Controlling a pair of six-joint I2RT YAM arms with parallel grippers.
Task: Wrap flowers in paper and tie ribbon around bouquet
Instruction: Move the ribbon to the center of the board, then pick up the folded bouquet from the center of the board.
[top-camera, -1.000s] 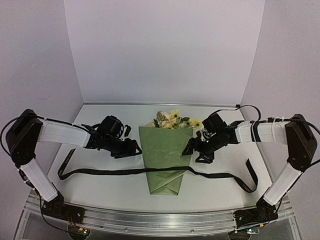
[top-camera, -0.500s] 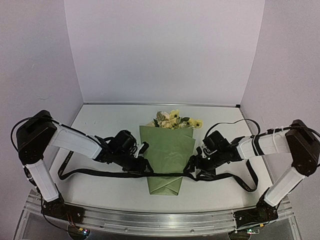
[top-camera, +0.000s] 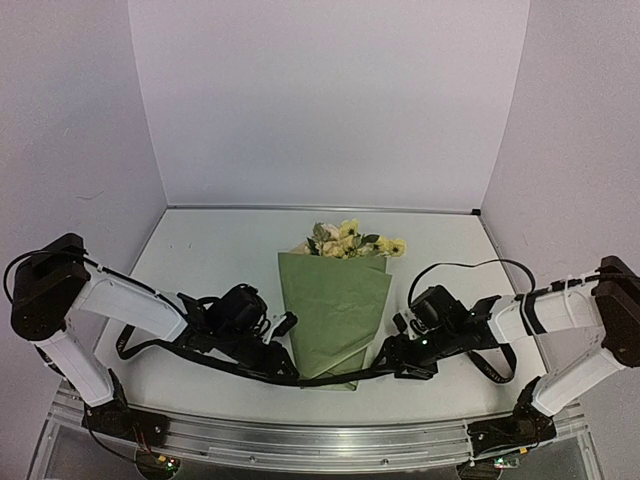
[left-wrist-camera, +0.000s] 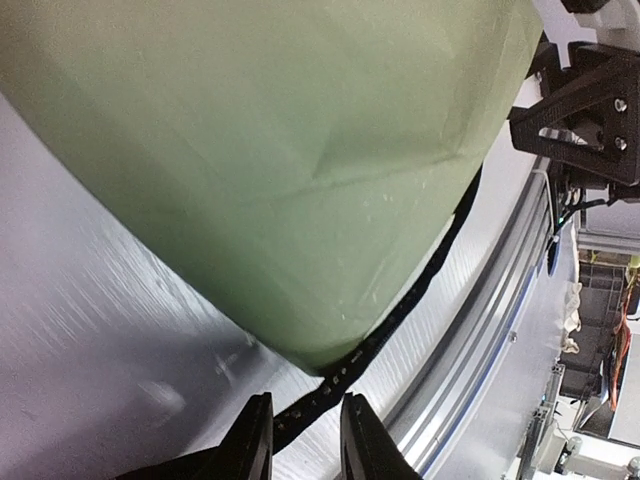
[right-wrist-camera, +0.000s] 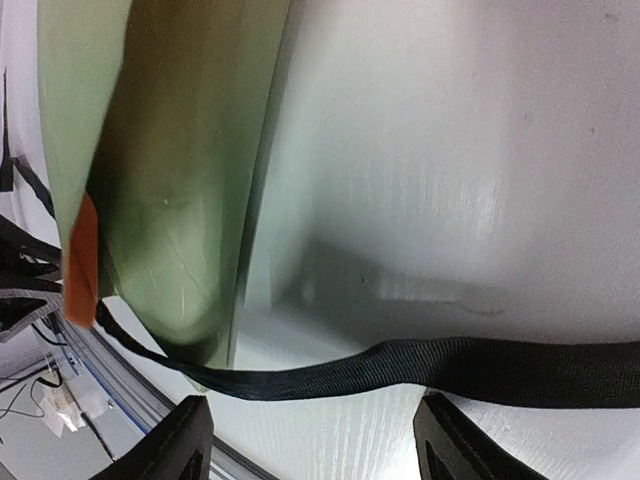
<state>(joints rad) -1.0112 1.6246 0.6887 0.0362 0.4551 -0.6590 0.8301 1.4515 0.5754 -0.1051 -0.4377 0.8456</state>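
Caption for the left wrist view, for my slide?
Left fingers straddle the black ribbon beside the tip of the green paper cone.

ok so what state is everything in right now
flowers: wrapped, blooms sticking out of the cone's far end
paper: folded into a cone, lying flat
ribbon: untied, stretched across the cone's near tip
left gripper: fingers close on either side of the ribbon, grip unclear
right gripper: open, ribbon crossing the gap between its fingers
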